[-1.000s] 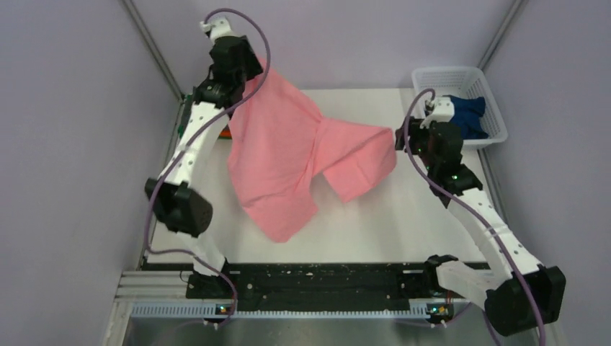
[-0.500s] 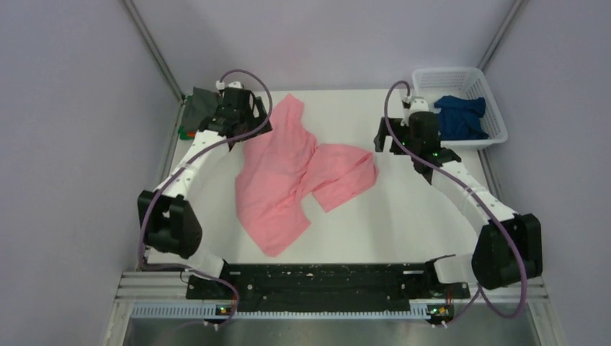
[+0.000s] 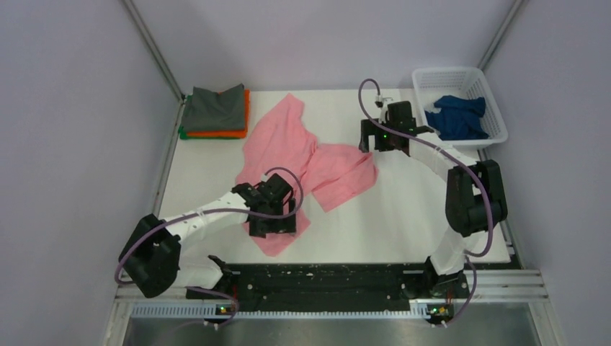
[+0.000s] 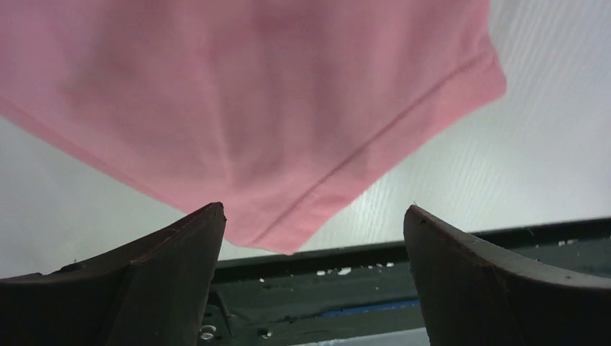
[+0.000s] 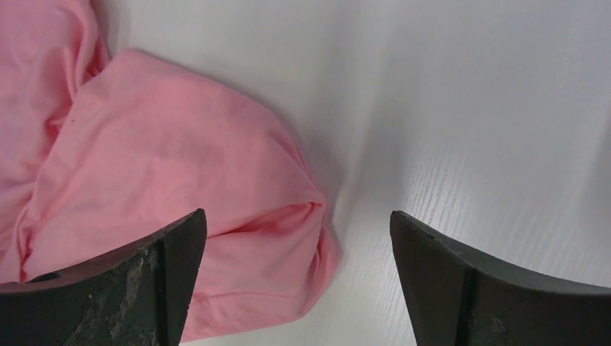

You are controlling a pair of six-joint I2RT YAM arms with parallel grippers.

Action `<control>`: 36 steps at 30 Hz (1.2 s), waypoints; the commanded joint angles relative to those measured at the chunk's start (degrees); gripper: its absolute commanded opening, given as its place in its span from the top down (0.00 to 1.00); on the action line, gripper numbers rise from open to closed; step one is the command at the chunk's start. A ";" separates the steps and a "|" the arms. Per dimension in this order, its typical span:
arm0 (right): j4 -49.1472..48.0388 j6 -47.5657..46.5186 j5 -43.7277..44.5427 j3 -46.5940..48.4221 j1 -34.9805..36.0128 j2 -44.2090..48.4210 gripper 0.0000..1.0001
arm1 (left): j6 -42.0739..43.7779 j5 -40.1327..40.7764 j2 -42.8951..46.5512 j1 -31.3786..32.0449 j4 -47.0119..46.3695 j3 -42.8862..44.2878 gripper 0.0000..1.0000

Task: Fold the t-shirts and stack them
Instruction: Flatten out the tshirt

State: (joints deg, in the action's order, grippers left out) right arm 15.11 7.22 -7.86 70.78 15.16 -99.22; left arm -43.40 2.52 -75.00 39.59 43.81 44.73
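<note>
We have let go. The pink shirt (image 3: 288, 155), held up between both arms a second ago, now lies rumpled on the table (image 3: 403, 216). The left gripper (image 4: 313, 216) has come down over the shirt's near hem corner, jaws wide and empty. The right gripper (image 5: 299, 216) hovers at its right edge, jaws just as wide. The folded stack (image 3: 215, 112) sits beyond the shirt's left side, and the navy shirt (image 3: 455, 119) waits in the basket (image 3: 450, 74) to its far right. We judge flattening comes next, then folding.

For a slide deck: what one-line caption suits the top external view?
Light pink cloth t-shirt lies rumpled on the white table, open left gripper and open right gripper at its edges.
</note>
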 commanded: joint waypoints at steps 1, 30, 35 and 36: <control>0.94 -0.16 3.21 2.33 0.40 -0.84 0.04 | -4.63 -5.72 -0.57 5.30 -2.74 -1.19 0.02; -0.71 12.92 7.40 -15.01 0.29 7.78 0.43 | -11.64 27.91 -3.36 0.47 14.87 17.64 1.00; -2.42 13.05 -0.32 -16.91 0.35 7.15 0.50 | -6.86 31.80 7.04 -5.16 3.82 18.28 1.00; -2.64 13.04 -1.03 -17.52 0.33 7.70 0.50 | -5.78 33.31 8.69 -5.47 1.55 18.10 1.00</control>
State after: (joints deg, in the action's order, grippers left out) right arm 15.07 19.38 -2.48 55.07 15.16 -92.38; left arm -53.67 27.97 -73.14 36.36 54.57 61.82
